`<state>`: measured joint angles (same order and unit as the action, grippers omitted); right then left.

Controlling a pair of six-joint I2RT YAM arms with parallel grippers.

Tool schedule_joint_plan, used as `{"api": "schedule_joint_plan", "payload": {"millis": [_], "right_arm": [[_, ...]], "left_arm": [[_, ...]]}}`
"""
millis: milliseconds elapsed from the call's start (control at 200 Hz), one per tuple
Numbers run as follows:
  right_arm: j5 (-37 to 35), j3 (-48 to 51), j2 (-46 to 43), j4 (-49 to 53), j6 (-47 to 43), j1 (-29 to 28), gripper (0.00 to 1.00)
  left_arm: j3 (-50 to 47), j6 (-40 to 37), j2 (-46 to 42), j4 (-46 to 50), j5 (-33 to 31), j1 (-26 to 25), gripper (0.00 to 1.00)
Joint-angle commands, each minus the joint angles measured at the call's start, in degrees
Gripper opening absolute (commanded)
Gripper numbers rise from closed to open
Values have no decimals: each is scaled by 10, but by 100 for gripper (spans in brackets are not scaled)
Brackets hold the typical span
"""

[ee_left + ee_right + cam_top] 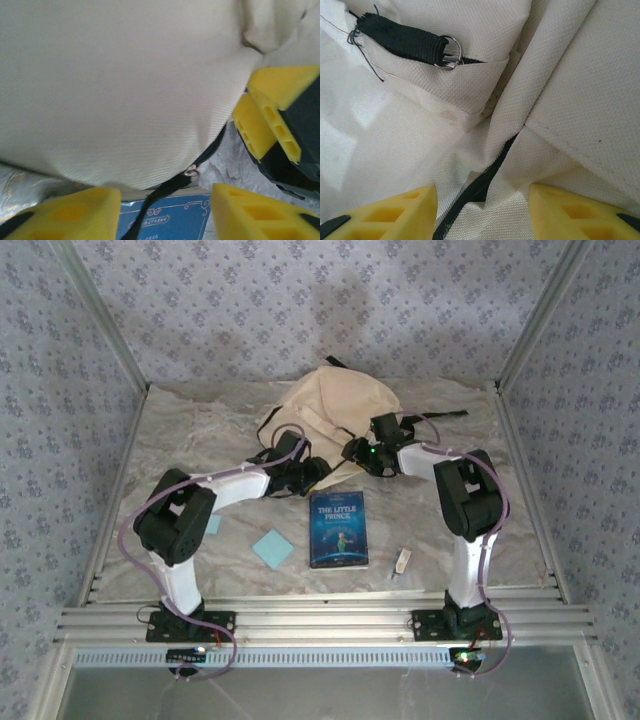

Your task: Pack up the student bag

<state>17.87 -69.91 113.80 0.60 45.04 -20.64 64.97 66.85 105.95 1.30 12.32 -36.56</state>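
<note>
Left hand (pixel 300 472) with pads wide apart, gripping nothing, nosed up to the lower edge of the student bag (pixel 335 405); right hand (pixel 365 455) likewise spread and empty, close over cream cloth. Bag slumped at upper centre of the top view on the marbled surface (pixel 200 440), blue book (pixel 338 528) just below it. Looks soft, limp and light; likely sags and folds rather than keeps shape, so pinching plain cloth probably only bunches it. Better holds, at a guess: ringed zipper pull (pixel 191 173) low centre in the left wrist view, or black webbing tab (pixel 400 37) with its ring, upper left in the right wrist view. Black zipper (pixel 480 185) open or shut: cannot tell; dives under folds. Bag's lower edge partly hidden behind both hands from above; inside unseen. Small pale item (pixel 402 561) right of the book too small to name.
</note>
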Motion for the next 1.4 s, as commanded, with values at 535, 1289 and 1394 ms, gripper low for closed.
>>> {"api": "schedule_joint_plan", "payload": {"millis": [535,1289,1394], "right_arm": [[-11,-23,14,10,-5,-1,47],[-70,-10,-7,13,-18,25,0],[-74,-6,-9,14,-22,35,0]], "left_arm": [[8,-25,-29,30,-18,-1,18],[-84,-100,-111,54,-60,71,0],[-99,-126,-132,58,-72,105,0]]}}
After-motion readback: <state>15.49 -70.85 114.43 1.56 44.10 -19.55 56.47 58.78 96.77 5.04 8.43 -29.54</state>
